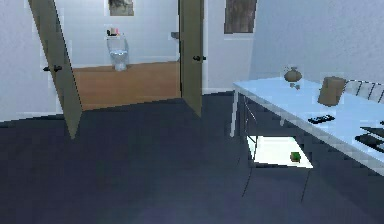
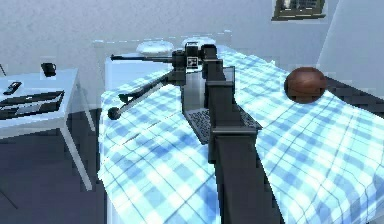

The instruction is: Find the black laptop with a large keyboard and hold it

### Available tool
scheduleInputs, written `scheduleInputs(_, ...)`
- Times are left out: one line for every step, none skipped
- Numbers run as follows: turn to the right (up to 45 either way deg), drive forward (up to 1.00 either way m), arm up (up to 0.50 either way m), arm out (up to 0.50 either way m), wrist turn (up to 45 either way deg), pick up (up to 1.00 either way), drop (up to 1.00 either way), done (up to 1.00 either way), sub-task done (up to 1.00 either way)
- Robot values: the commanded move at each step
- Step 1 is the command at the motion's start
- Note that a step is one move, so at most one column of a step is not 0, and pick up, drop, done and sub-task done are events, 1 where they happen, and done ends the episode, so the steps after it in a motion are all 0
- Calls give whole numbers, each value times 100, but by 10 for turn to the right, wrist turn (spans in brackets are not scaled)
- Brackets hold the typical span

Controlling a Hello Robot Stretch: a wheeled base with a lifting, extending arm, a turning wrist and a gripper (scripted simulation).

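- Laptop (image 2: 30, 103): open on the bed in the arm side view, under the arm, its dark keyboard showing on both sides of the arm.
- On the white worktop at that view's left edge, a dark mug (image 2: 48, 69) stands at the back. A small dark bar (image 2: 12, 87) lies just beyond a dark flat slab.
- Arm (image 2: 235, 150): a dark bar reaching out over the bed (image 2: 320, 150), which has a blue checked cover.
- Tool (image 2: 113, 84): its thin fingers spread left over the bed cover, close to the laptop. Can't tell whether it grips anything.
- A brown ball (image 2: 305, 83) rests on the bed to the arm's right. Pillows (image 2: 155, 46) are at the far end, and a framed picture (image 2: 300, 9) hangs on the wall.
- In the forward view, the worktop at right carries a small pot (image 1: 292, 75), a brown bag (image 1: 333, 90), a small dark flat item (image 1: 321, 119) and dark flat shapes (image 1: 372, 137) at the right edge.
- A chair (image 1: 262, 135) stands at the worktop, with a green blob (image 1: 295, 156) on its seat.
- Open double doors (image 1: 55, 60) show a toilet (image 1: 119, 50) on a wood floor beyond.
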Motion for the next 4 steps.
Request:
scheduleInputs(0, 0, 0, 0, 450, 0, 0, 0, 0)
scheduleInputs(0, 0, 0, 0, 450, 0, 0, 0, 0)
scheduleInputs(0, 0, 0, 0, 270, 0, 0, 0, 0)
scheduleInputs(0, 0, -30, 0, 0, 0, 0, 0, 0)
